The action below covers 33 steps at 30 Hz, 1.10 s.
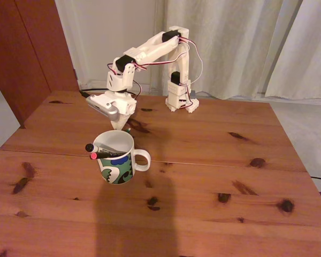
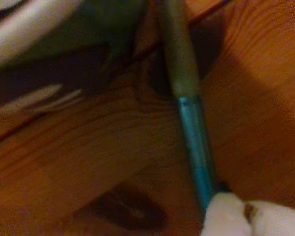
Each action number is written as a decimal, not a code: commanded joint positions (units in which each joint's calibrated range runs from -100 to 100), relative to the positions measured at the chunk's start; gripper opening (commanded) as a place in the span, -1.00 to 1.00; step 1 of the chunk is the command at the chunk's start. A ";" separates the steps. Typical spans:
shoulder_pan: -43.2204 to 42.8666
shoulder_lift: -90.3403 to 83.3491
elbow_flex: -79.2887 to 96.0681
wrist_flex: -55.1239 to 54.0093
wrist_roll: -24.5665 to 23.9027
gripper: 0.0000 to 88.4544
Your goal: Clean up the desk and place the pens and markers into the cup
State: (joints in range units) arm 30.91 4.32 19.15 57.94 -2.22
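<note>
- Teal-tipped pen (image 2: 194,142) lies on the tabletop (image 1: 203,176) just behind the cup (image 1: 116,158), under our end effector (image 1: 119,126).
- In the wrist view our white fingertips (image 2: 226,216) meet the pen's teal end; we cannot tell whether they have closed on it.
- Cup holds the white marker (image 1: 99,148) and the black pen (image 1: 109,154).

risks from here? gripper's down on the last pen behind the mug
1. In the wrist view the gripper meets only the very end of the teal pen; such an off-centre hold may let it pivot or slip on lifting.
2. The cup sits close in front of the gripper, so a swing could knock it.
3. The white marker and black pen lie across the mouth, possibly blocking the drop.
</note>
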 commanded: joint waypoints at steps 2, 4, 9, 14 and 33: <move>0.65 -0.97 1.23 -1.04 0.34 -0.98; 0.49 -0.97 1.50 -1.04 0.34 -0.98; 0.33 -0.64 1.05 -1.04 0.34 -0.98; 0.17 -0.56 0.78 -1.13 0.34 -0.98; 0.09 -0.56 2.22 -1.13 1.23 -0.72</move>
State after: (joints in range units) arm 31.43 4.32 21.10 57.94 -1.73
